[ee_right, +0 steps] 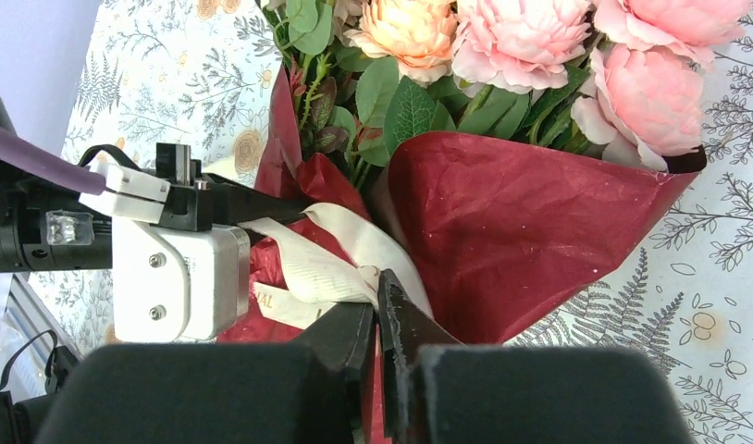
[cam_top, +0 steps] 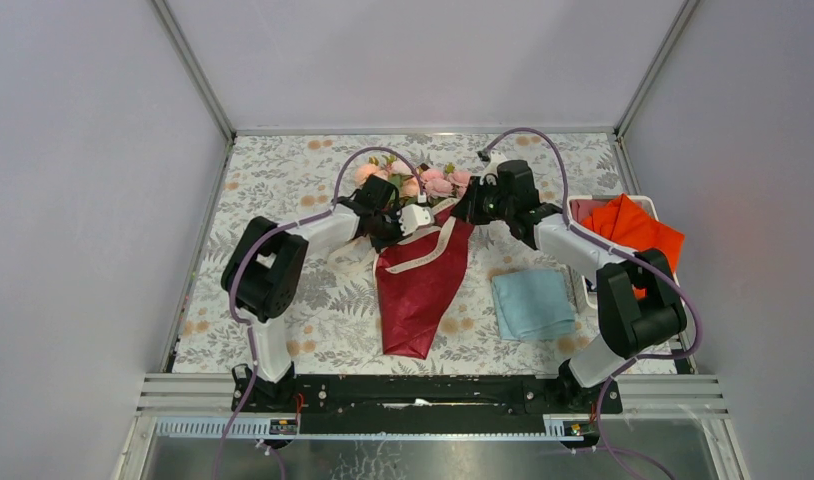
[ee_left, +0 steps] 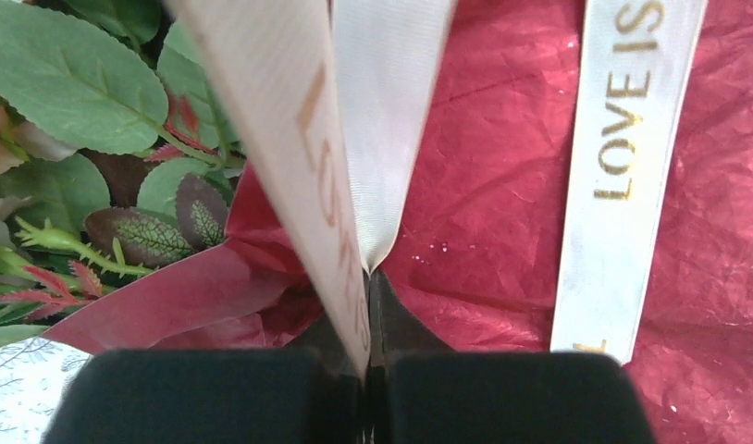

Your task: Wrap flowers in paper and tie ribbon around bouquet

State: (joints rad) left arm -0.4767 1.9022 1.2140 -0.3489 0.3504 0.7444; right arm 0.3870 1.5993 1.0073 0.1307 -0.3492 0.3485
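Left gripper [ee_left: 367,277] and right gripper [ee_right: 377,301] both clamp the ribbon [ee_left: 382,111] (limp, likely slick); I'd pinch it flat, close to the bouquet [ee_right: 521,231].

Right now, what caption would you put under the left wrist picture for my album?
The left hand pinches the cream ribbon above crinkly red paper, green leaves alongside.

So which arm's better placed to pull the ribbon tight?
Probably left: the left jaws are shut on a straight ribbon run, free to draw away. The right jaws pinch bunched loops above the paper.
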